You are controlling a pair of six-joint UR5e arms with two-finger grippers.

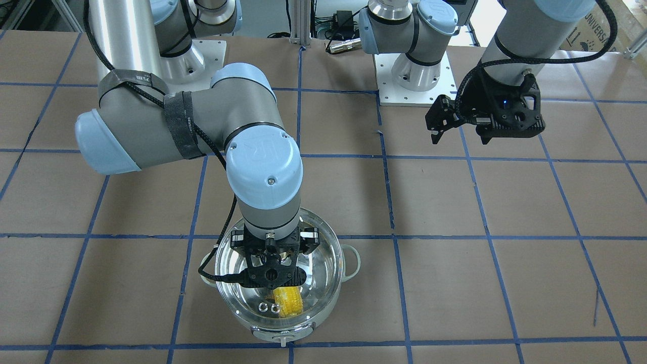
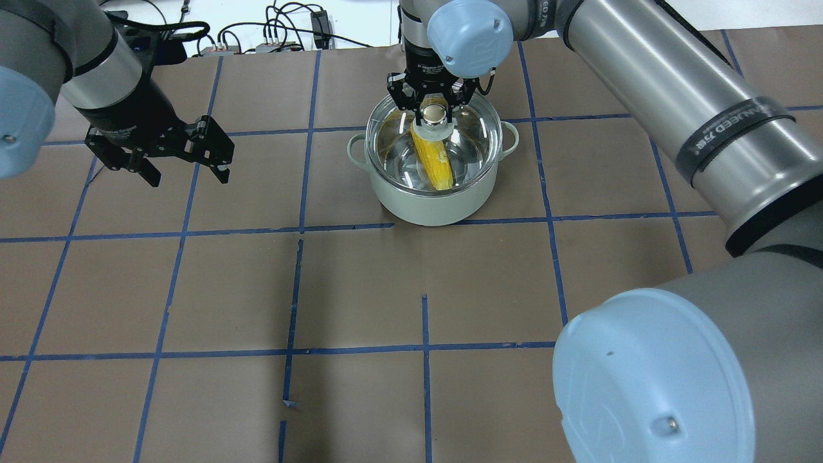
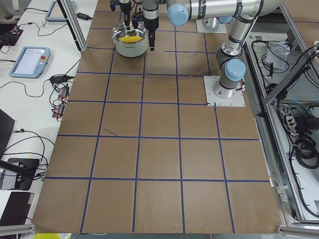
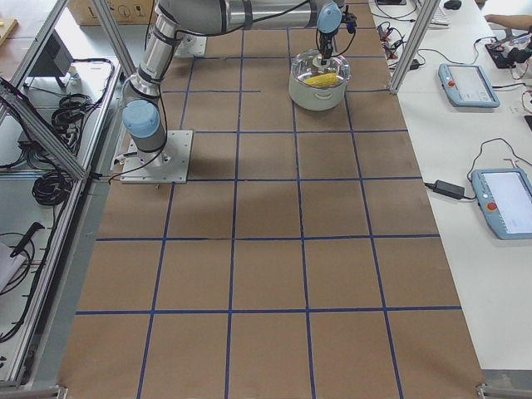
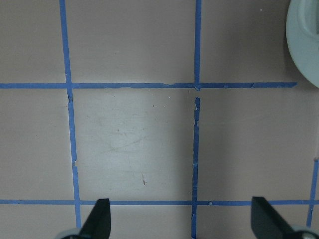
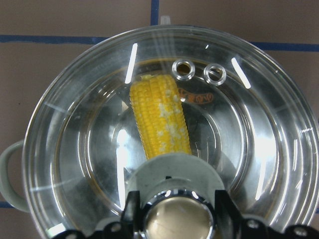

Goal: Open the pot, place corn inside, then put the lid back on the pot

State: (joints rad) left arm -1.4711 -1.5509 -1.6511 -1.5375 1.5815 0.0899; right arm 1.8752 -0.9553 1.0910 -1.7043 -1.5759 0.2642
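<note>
The pot (image 2: 431, 199), pale grey-green outside, stands at the far middle of the table. The clear glass lid (image 2: 479, 132) sits on it. The yellow corn (image 2: 432, 161) lies inside on the steel bottom and shows through the glass in the right wrist view (image 6: 159, 119). My right gripper (image 2: 434, 117) is above the pot, its fingers opening at the sides of the lid's beige-topped knob (image 6: 177, 219). My left gripper (image 2: 189, 177) is open and empty above the bare table, well to the left of the pot.
The table is brown paper with a blue tape grid. The pot's edge (image 5: 304, 45) shows at the upper right of the left wrist view. Cables and boxes (image 2: 276, 38) lie past the far edge. The arm bases (image 1: 414, 81) stand on the robot's side.
</note>
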